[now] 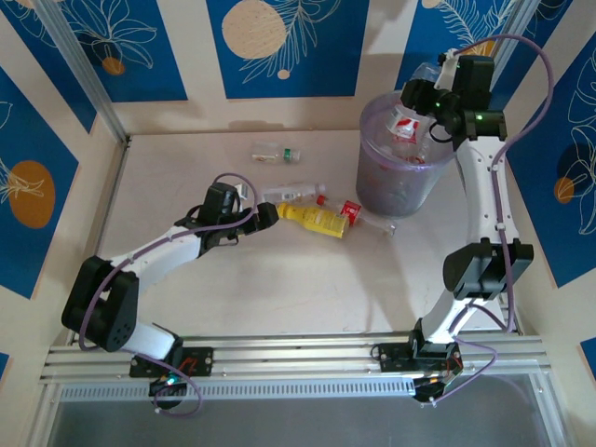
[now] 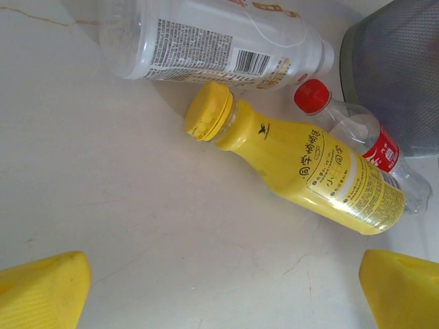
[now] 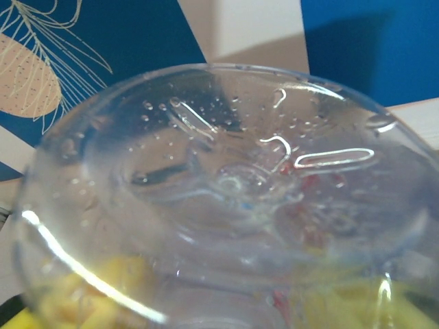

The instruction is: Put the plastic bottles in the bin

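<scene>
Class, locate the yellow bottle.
Top view: the yellow bottle lies near the centre, right of the left gripper, beside a white-labelled bottle and a red-capped bottle.

Looks like a robot lab. Has blue leaf-picture walls [image 1: 317, 56] round a pale table [image 1: 186, 307], and two robot arms [image 1: 154, 250] bolted on a metal rail [image 1: 298, 352].

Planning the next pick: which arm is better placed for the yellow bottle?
Left. The open left gripper hovers beside the yellow bottle; the right gripper is clamped on a clear bottle above the bin.
</scene>
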